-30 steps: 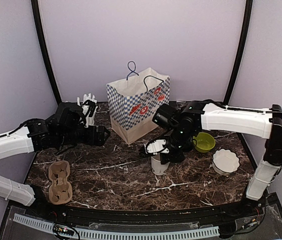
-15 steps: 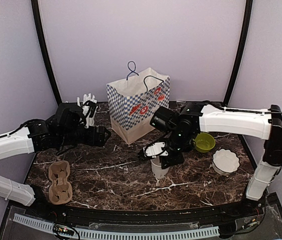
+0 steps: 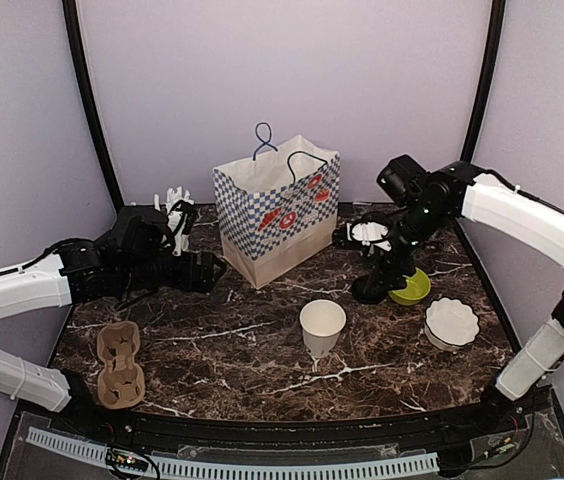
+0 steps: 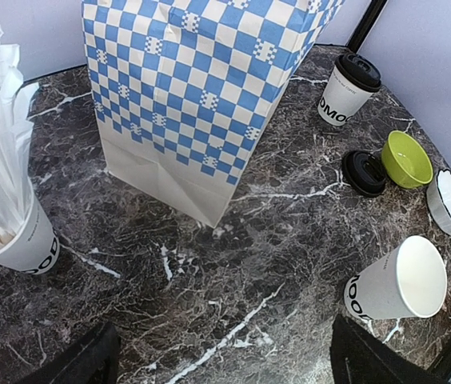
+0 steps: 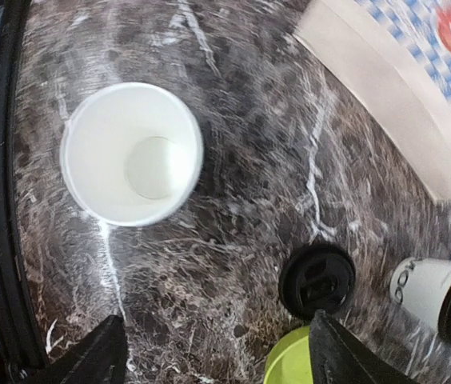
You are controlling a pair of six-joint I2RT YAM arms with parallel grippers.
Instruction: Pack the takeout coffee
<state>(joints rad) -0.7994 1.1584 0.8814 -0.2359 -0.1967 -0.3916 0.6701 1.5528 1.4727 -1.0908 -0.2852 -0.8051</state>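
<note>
**Ann:** Well, where is the coffee sitting at this moment?

**Ben:** One open cup [image 3: 322,325] is standing upright and uncovered on the marble table [image 3: 242,350], out in front of the checkered bag [image 3: 277,215] and clear of it. Its black lid [image 4: 363,172] is lying flat just beside the lime-green bowl [image 4: 405,158].

**Ann:** And the other one?

**Ben:** The second cup [image 4: 349,90] is wearing its lid and standing upright towards the back of the table, off the bag's right side. It is showing its printed lettering to the left wrist camera.

**Ann:** What is the right arm doing?

**Ben:** The right gripper [image 5: 216,320] is hanging high over the table with its fingers spread wide and nothing between them. Its camera is looking down on the open cup and the black lid.

**Ann:** And the left?

**Ben:** The left gripper [image 4: 224,328] is hovering high to the left of the bag, pointing at it. Its jaws are parted and empty. The straw cup [image 4: 17,232] is standing off to its left. The cardboard carrier [image 3: 119,365] is lying near the front left edge, and the white scalloped bowl [image 3: 452,322] is sitting to the right of the open cup.
</note>
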